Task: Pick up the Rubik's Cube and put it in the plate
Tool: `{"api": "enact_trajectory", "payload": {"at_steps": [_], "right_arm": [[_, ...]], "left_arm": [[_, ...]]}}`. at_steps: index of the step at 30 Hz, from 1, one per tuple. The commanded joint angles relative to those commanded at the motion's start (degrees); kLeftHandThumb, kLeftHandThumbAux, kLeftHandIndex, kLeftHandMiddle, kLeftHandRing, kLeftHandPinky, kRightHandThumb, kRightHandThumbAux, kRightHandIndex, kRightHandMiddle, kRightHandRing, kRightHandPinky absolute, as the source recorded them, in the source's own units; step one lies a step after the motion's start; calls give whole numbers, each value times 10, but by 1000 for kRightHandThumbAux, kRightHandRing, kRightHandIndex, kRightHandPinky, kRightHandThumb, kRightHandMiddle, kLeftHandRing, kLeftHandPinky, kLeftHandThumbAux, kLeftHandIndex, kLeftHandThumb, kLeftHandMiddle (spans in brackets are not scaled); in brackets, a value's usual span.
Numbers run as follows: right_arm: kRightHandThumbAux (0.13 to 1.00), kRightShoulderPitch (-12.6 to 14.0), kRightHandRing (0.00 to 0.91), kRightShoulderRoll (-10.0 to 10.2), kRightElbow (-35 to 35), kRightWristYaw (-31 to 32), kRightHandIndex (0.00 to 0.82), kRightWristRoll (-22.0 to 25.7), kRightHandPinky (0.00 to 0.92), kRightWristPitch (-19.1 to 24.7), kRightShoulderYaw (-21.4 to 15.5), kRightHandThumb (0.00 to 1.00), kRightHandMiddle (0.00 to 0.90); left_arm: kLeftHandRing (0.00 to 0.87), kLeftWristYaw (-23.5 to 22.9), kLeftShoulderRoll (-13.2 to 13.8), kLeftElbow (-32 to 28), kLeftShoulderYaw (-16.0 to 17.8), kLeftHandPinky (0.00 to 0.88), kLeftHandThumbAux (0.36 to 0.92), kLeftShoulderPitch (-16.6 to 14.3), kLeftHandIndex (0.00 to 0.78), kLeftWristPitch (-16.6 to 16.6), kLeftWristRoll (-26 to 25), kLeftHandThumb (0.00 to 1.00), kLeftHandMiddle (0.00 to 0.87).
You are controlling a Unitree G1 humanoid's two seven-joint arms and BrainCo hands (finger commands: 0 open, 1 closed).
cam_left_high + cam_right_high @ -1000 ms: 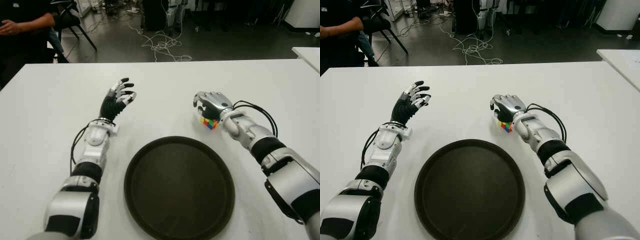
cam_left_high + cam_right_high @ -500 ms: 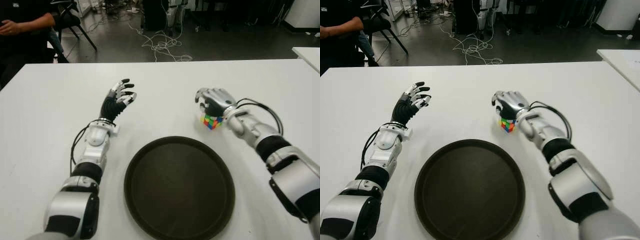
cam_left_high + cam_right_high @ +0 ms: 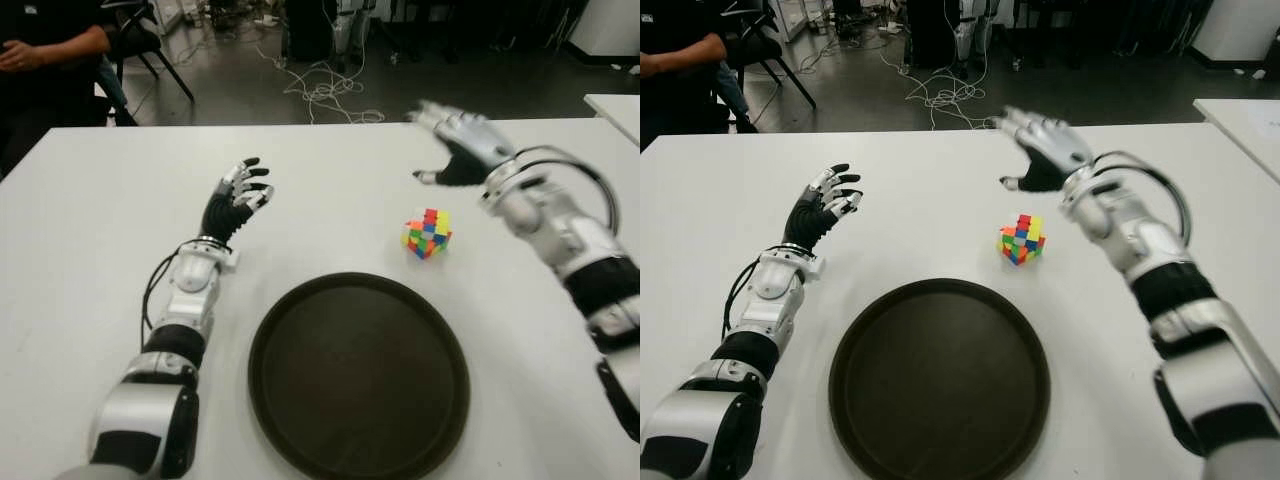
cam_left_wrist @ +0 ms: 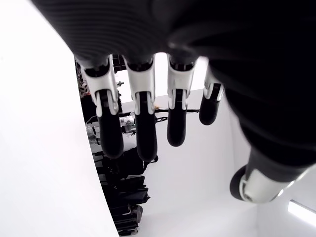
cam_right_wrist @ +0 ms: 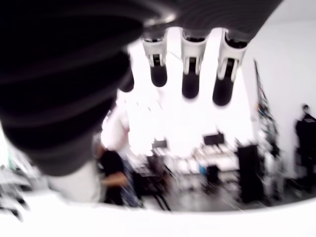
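The Rubik's Cube stands alone on the white table, just beyond the far right rim of the round dark plate. Nothing touches it. My right hand is raised above and behind the cube, fingers spread, holding nothing. In the right wrist view its fingers stretch out toward the room. My left hand shows to the left of the plate with fingers spread; the left wrist view shows its fingers extended and empty.
A person in dark clothes sits beyond the table's far left corner, next to a chair. Cables lie on the floor behind the table. A second white table edges in at the far right.
My right hand has let go of the cube and lifted up and away from it toward the far side. The cube now stands uncovered on the table. The left hand has not moved.
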Motion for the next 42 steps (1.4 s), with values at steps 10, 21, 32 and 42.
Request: {"api": "enact_trajectory", "payload": {"at_steps": [10, 21, 32, 42], "right_arm": [[605, 26, 0, -9, -50, 28, 0, -6, 0, 22, -16, 0, 0], [693, 64, 58, 24, 45, -39, 56, -23, 35, 13, -2, 0, 71], [727, 23, 179, 53, 169, -94, 181, -51, 123, -8, 34, 0, 185], [792, 13, 268, 47, 180, -88, 299, -62, 195, -12, 51, 0, 276]], "left_arm": [[277, 2, 3, 3, -3, 344, 648, -2, 159, 4, 5, 148, 232], [278, 8, 4, 7, -4, 344, 643, -2, 161, -1, 8, 154, 239], [283, 13, 3, 6, -7, 343, 627, -1, 170, -3, 11, 141, 243], [284, 14, 4, 5, -7, 346, 638, -1, 169, -1, 12, 136, 244]]}}
